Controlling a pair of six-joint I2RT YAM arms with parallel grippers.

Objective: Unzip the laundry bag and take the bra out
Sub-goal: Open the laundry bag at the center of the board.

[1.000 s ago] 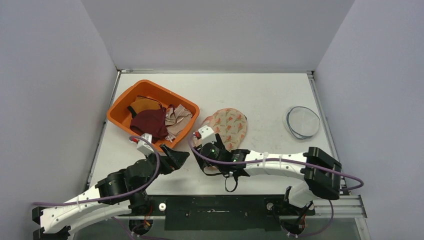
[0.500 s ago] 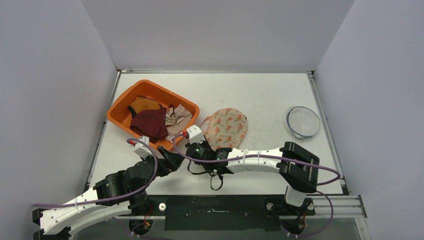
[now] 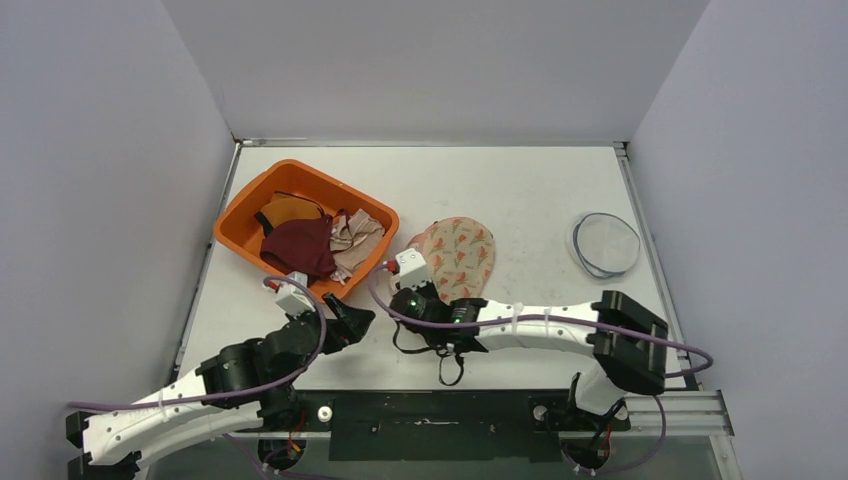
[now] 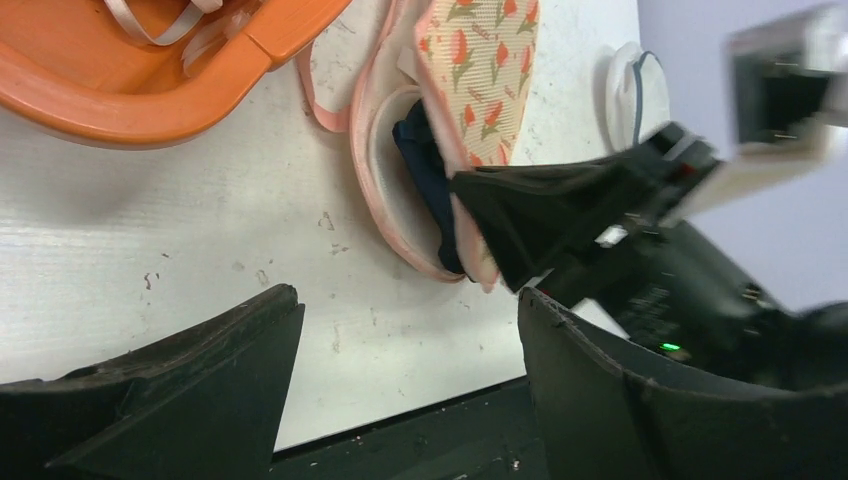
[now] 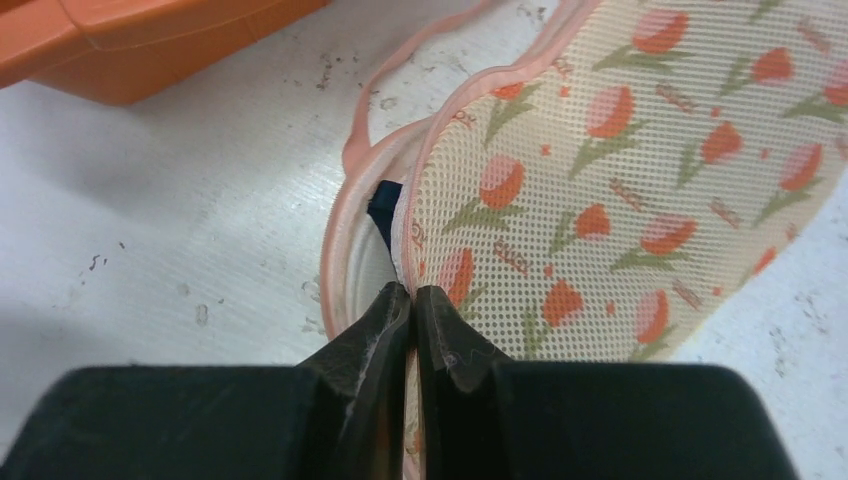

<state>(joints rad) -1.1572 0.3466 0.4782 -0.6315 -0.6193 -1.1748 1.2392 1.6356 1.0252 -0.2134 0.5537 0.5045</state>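
The laundry bag [image 3: 458,252], tulip-print mesh with pink trim, lies mid-table with its near end gaping open. My right gripper [image 3: 428,300] is shut on the pink edge of the bag's upper flap [image 5: 412,295]; the trim runs between the pressed fingertips. A bit of dark navy bra [image 5: 383,205] shows inside the opening, also in the left wrist view as the bra [image 4: 420,165]. My left gripper [image 3: 355,320] hovers open over bare table just left of the bag's mouth [image 4: 408,300], holding nothing. The right gripper's black finger [image 4: 520,215] sits against the bag there.
An orange basket [image 3: 248,198] with maroon, mustard and beige garments stands at the back left, close to the bag. A round wire-rimmed mesh piece [image 3: 605,243] lies at the right. The black rail [image 3: 450,425] runs along the table's near edge.
The right gripper's jaws have gone from wide apart to shut on the bag's flap edge, after the arm swung left and came back a little. The left gripper has barely moved.
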